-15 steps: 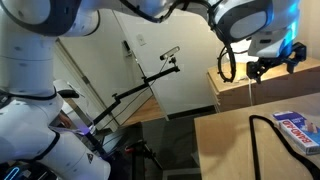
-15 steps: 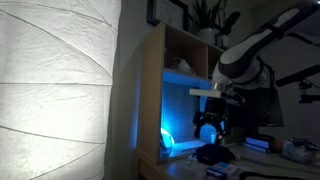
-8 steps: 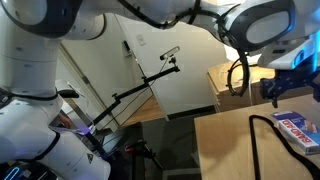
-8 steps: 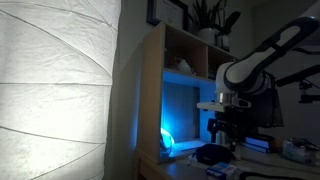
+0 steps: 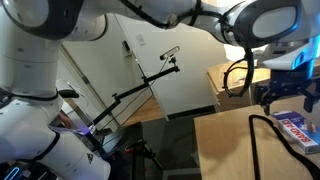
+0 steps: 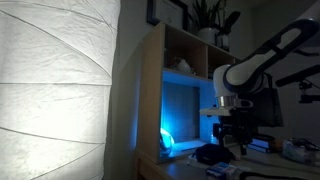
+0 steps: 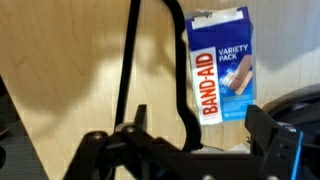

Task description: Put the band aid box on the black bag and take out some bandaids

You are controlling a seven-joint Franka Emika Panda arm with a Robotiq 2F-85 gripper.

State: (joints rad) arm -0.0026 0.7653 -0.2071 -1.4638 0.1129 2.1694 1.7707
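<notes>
The band aid box (image 7: 222, 62) lies flat on the wooden table (image 7: 60, 90). It is blue with a white band and red "BAND-AID" lettering. In an exterior view the box (image 5: 298, 128) is at the right edge. My gripper (image 7: 197, 118) is open and empty, hovering near the box, which is not between the fingers. It also shows in both exterior views (image 5: 285, 97) (image 6: 232, 135). A dark curved shape (image 7: 300, 103) at the right edge of the wrist view may be the black bag; most of it is out of view.
A black strap or cable (image 7: 128, 60) loops over the table just left of the box, and shows in an exterior view (image 5: 258, 135). A large white lamp shade (image 6: 60, 90) and a wooden shelf with blue light (image 6: 180, 100) stand beside the arm.
My gripper has moved down and sideways towards the table and now hovers near the band aid box. It has stayed open. The box has not moved.
</notes>
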